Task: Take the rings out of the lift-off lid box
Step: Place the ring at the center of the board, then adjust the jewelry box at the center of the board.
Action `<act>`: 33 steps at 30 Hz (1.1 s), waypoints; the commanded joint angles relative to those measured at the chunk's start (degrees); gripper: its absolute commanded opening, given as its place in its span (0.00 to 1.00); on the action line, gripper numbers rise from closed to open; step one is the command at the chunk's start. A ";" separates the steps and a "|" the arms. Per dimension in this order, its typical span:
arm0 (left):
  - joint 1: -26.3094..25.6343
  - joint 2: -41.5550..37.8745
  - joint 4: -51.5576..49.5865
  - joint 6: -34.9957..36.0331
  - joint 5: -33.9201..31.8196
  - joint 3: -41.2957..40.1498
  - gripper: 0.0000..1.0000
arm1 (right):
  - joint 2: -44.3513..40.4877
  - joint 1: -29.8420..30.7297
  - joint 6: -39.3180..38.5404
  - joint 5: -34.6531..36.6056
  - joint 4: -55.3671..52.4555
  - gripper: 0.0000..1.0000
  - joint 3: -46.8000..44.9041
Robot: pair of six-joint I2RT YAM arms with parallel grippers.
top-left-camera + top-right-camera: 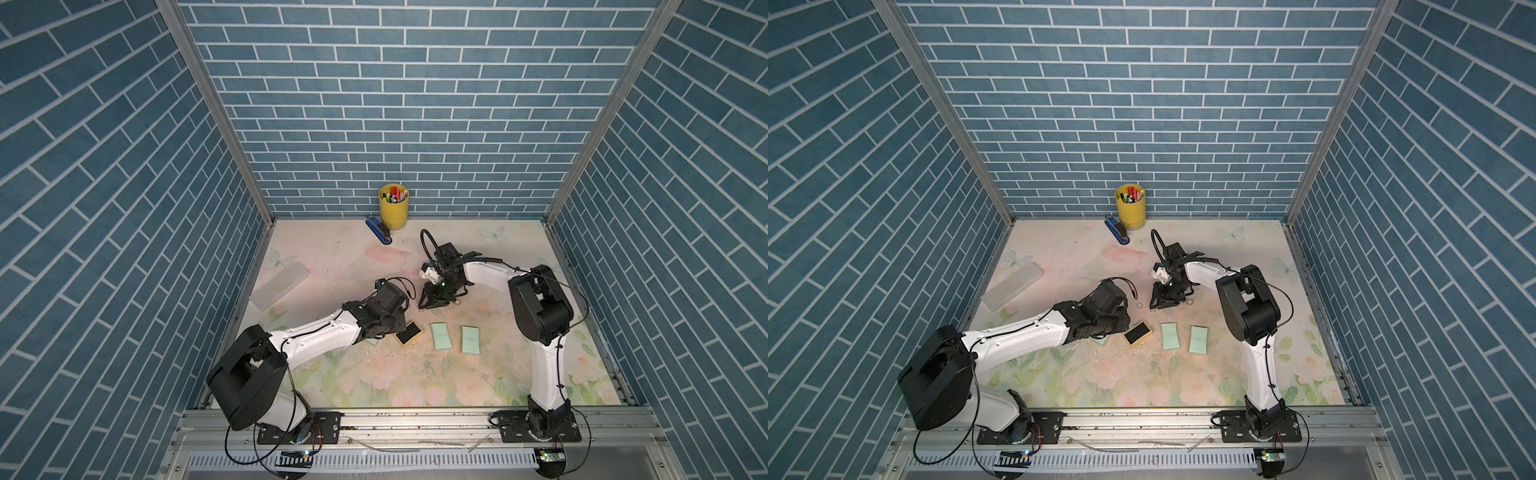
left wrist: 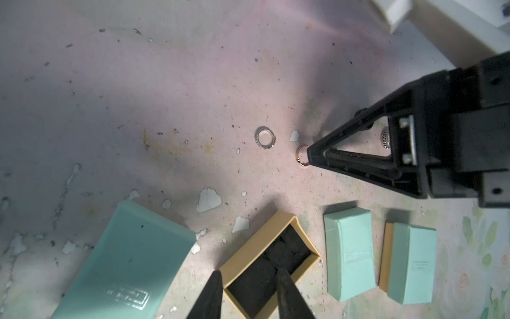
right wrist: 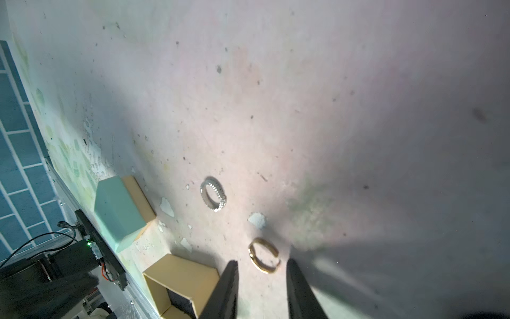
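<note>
The lift-off lid box point(image 2: 271, 256) stands open, tan with black foam inside; I also see the box point(image 1: 409, 332) in a top view. Its mint lid point(image 2: 124, 262) lies beside it. My left gripper point(image 2: 249, 272) is open, one finger outside the box corner and one over the foam. My right gripper point(image 3: 262, 262) is open just above the table, with a gold ring point(image 3: 263, 255) lying free in front of its tips. A beaded silver ring point(image 3: 214, 194) lies a little farther on. The left wrist view shows the gold ring point(image 2: 302, 158), the silver ring point(image 2: 265, 138), and a third ring point(image 2: 384, 139) half hidden behind the right gripper.
Two closed mint boxes point(image 1: 440, 336) point(image 1: 469, 339) lie right of the open box. A yellow cup of pens point(image 1: 393, 205) and a blue stapler point(image 1: 378, 235) sit by the back wall. A translucent block point(image 1: 279, 286) lies at the left edge.
</note>
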 commanded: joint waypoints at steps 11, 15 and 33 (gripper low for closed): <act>1.90 7.58 -0.58 3.98 5.92 2.04 0.25 | -19.59 6.06 4.24 4.27 -1.82 0.27 -15.89; 1.91 7.98 0.82 2.45 6.61 0.71 0.23 | -22.50 7.17 5.87 5.54 -1.05 0.27 -18.68; -4.98 3.67 9.45 -11.93 6.81 -8.09 0.24 | -24.49 8.33 6.49 16.53 -11.14 0.50 -17.57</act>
